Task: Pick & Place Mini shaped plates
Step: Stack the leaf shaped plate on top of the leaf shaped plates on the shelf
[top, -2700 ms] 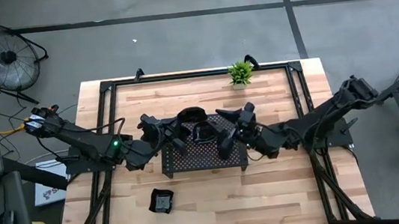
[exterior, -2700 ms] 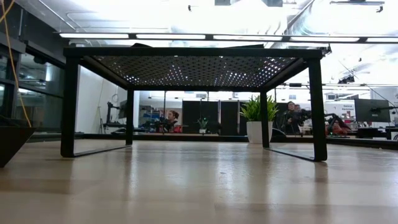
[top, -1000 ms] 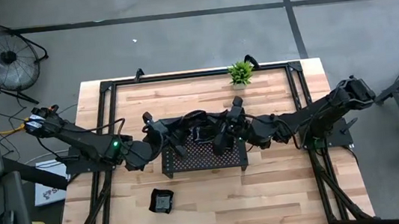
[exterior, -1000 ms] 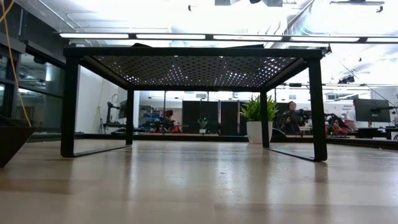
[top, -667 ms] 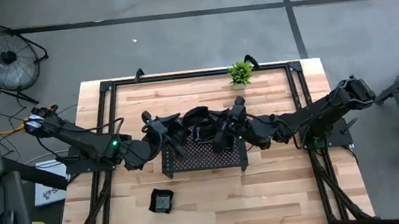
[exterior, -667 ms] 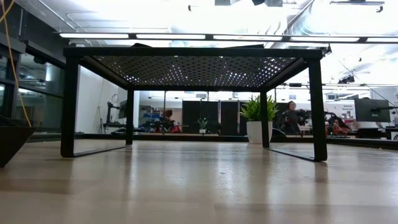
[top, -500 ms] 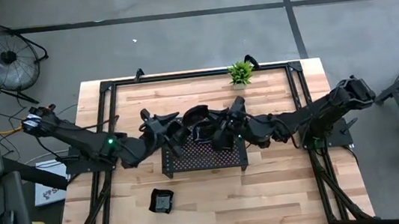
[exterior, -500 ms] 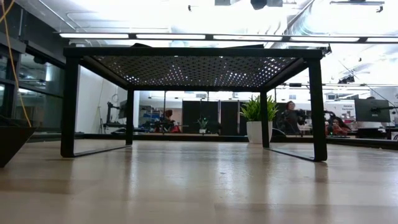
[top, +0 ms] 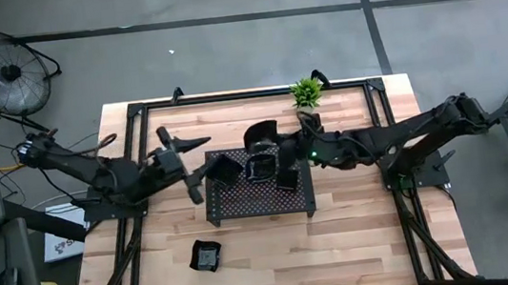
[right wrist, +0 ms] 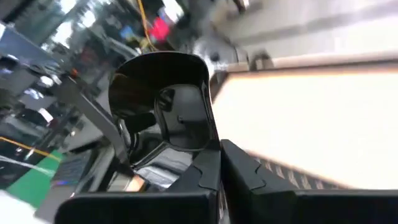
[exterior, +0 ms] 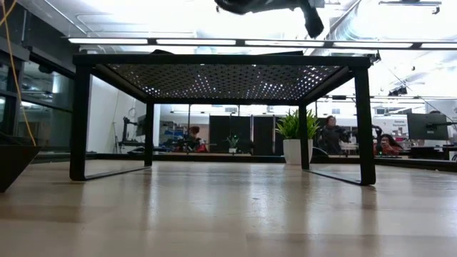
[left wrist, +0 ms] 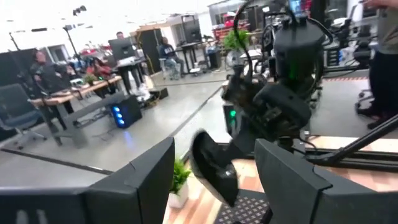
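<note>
Wooden table (top: 361, 236) under bright office lighting, with a black perforated stand (top: 259, 199) at its centre. Just over the stand's far edge, mid-frame in the high view: one glossy black mini plate (top: 258, 137), lifted clear of the mesh and pinched by the rim in the right gripper (top: 277, 149), fingers clamped tight on it. Below, on the mesh, three more plates (top: 223, 168) in a loose row, near one another. Lower left of the frame, well apart from the rest, a lone plate (top: 206, 255) lying on bare wood. Left of the stand, the left gripper (top: 187, 162), fingers spread wide, holding nothing. Further out, a small green plant (top: 306, 91) at the table's far edge and a fan (top: 1, 68) on the floor at upper left.

Step in hand, by judgement: the carry part of a pick, plate raised and not yet set down. Needed next: a steady swing to a free spot, a firm rim grip on the slippery glaze, then a low, level release. Destination not readable from these views.

Right wrist view, filling in what the overhead hides: the plate (right wrist: 163, 93) standing on edge, hollow face toward the camera, rim caught between the fingertips. Left wrist view: the same plate seen from across the gap, framed by that arm's own parted fingers (left wrist: 146, 177). Low view: only the stand's underside, a dark arm at the top edge, the plant, and people seated far behind.
</note>
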Controlling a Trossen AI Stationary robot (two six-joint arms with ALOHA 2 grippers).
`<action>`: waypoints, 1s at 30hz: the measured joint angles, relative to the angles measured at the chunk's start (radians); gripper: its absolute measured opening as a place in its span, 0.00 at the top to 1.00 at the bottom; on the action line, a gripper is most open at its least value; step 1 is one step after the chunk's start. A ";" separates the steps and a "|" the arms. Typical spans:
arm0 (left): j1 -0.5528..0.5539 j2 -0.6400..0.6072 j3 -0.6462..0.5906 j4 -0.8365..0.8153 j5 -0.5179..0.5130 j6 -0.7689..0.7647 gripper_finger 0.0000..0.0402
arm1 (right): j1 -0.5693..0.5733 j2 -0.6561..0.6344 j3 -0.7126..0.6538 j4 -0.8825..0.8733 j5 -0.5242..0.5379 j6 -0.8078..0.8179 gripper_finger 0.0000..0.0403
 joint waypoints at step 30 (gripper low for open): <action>-0.169 -0.066 0.000 -0.085 0.006 0.043 0.46 | 0.034 0.021 0.001 -0.358 -0.208 0.715 1.00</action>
